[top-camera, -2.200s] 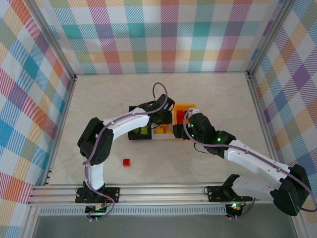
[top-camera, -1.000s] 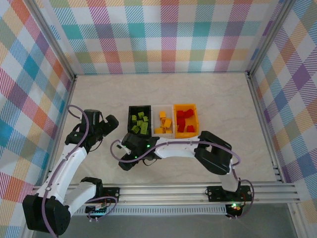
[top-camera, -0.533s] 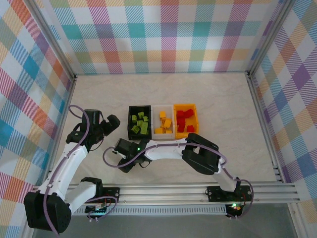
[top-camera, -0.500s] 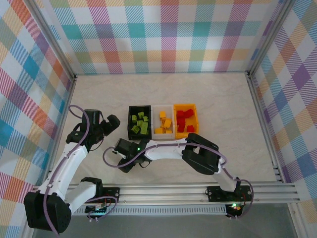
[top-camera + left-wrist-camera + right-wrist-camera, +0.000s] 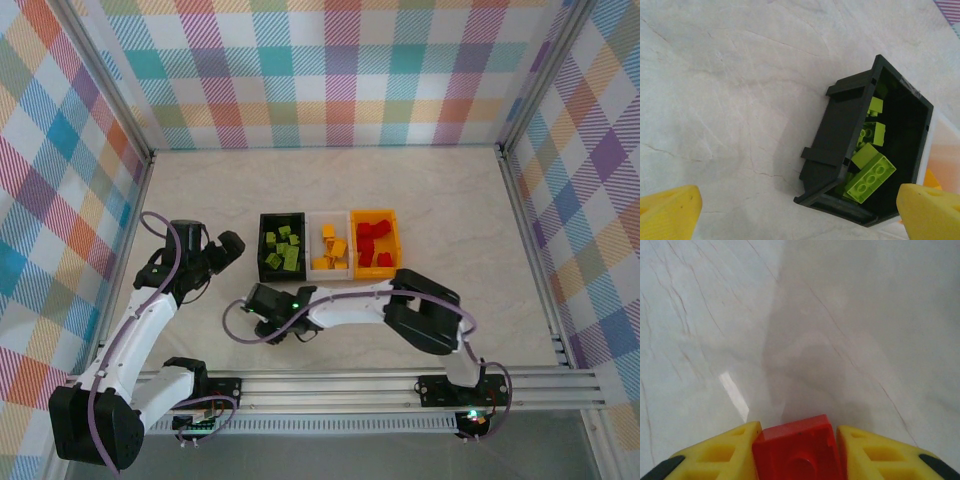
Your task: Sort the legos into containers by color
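Our right claw [image 5: 798, 440] is pinching a small red studded plastic brick [image 5: 795, 456] (seemingly the last stray); we are judging only its drop into the orange-yellow plastic bin [image 5: 375, 212] remaining.

Noted a pale cream, marble-veined flat surface [image 5: 420, 190], glossy enough to carry a bright glare streak [image 5: 734, 395] close up. Was hemmed on three sides by pastel plaid fabric walls [image 5: 320, 70], with silver aluminium frame rails [image 5: 330, 385] running along the near edge.
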You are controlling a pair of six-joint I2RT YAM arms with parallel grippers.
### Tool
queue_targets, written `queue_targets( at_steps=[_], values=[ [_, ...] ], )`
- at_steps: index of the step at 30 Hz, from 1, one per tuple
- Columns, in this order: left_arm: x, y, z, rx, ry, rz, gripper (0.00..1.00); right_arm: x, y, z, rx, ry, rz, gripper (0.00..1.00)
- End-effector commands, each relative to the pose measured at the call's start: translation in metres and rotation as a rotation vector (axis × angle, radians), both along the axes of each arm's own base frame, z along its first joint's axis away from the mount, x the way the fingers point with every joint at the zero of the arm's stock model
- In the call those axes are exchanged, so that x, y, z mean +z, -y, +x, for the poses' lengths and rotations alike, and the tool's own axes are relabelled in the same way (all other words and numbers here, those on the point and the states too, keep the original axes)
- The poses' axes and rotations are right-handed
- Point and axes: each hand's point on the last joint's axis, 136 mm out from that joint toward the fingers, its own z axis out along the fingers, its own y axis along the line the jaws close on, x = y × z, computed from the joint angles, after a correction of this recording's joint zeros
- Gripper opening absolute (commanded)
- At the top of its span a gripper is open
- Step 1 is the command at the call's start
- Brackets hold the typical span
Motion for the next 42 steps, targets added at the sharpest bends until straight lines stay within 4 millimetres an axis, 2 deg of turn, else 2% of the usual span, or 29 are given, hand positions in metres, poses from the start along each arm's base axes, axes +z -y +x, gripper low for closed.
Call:
queue_targets(
  at_steps=[1, 4, 8, 11, 14, 19, 22, 26, 30, 31, 35, 38, 39, 40, 42],
  values=[
    [0.002, 0.011, 0.003, -0.053, 0.018, 0.001, 1.00, 0.046, 0.020, 0.014, -0.088, 0.062, 0.099, 0.39],
    [0.000, 0.024, 0.004, -0.085, 0.024, -0.001, 1.00, 0.071, 0.062, 0.039, -0.204, 0.085, 0.139, 0.38],
    [-0.005, 0.044, 0.004, -0.137, 0.023, 0.009, 1.00, 0.094, 0.128, 0.086, -0.416, 0.082, 0.175, 0.38],
    [-0.006, 0.055, 0.004, -0.164, 0.025, 0.003, 1.00, 0.096, 0.176, 0.123, -0.592, 0.049, 0.191, 0.37],
    [-0.007, 0.056, 0.003, -0.171, 0.020, 0.010, 1.00, 0.090, 0.213, 0.151, -0.738, 0.031, 0.164, 0.37],
    [-0.007, 0.053, 0.002, -0.166, 0.015, 0.028, 1.00, 0.075, 0.257, 0.180, -0.907, 0.040, 0.084, 0.38],
    [-0.006, 0.052, 0.001, -0.165, 0.016, 0.031, 1.00, 0.070, 0.271, 0.191, -0.956, 0.057, 0.064, 0.41],
    [-0.005, 0.051, 0.002, -0.163, 0.016, 0.042, 1.00, 0.067, 0.273, 0.206, -0.967, 0.066, 0.063, 0.46],
    [-0.002, 0.049, 0.002, -0.155, 0.019, 0.052, 1.00, 0.067, 0.274, 0.218, -0.986, 0.069, 0.052, 0.57],
    [-0.002, 0.046, 0.002, -0.147, 0.016, 0.060, 1.00, 0.068, 0.274, 0.221, -0.989, 0.076, 0.054, 0.62],
    [0.007, 0.038, 0.004, -0.113, 0.040, 0.092, 1.00, 0.093, 0.273, 0.223, -0.982, 0.130, 0.136, 0.73],
    [0.021, 0.030, 0.010, -0.081, 0.102, 0.129, 1.00, 0.121, 0.282, 0.219, -1.004, 0.203, 0.210, 0.81],
    [0.024, 0.025, 0.012, -0.065, 0.117, 0.148, 1.00, 0.127, 0.286, 0.217, -1.014, 0.224, 0.226, 0.87],
    [0.029, 0.021, 0.015, -0.050, 0.140, 0.173, 1.00, 0.136, 0.290, 0.215, -1.019, 0.252, 0.251, 0.98],
    [0.038, 0.016, 0.022, -0.049, 0.200, 0.217, 1.00, 0.149, 0.294, 0.211, -1.011, 0.300, 0.291, 1.00]
  ],
)
